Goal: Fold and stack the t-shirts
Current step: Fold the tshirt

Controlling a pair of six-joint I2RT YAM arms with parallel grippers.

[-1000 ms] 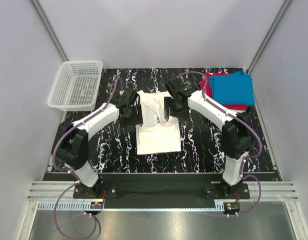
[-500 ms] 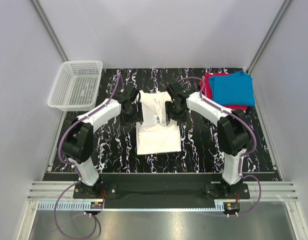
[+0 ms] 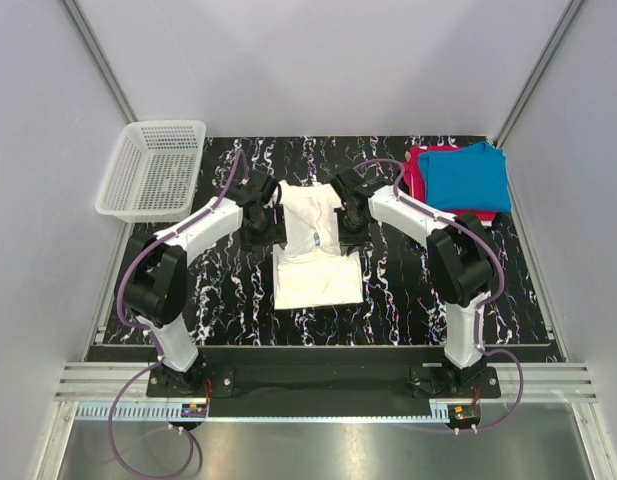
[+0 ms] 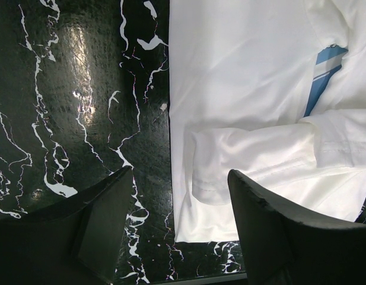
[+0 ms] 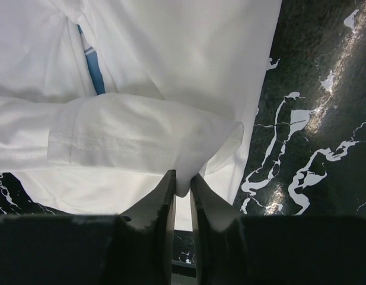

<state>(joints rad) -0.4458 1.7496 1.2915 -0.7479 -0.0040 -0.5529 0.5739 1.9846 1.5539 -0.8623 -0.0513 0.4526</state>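
One white tee pinched by right hand, blue tee atop red tee.

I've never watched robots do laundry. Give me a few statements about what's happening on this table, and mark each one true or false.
1. The right gripper pinches a fold of the white t-shirt. True.
2. The left gripper is clamped on that shirt too. False: its jaws stand open over the shirt's edge, gripping nothing.
3. The blue t-shirt lies on top of the red t-shirt. True.
4. A folded shirt sits in the basket. False: no shirt shows in it.
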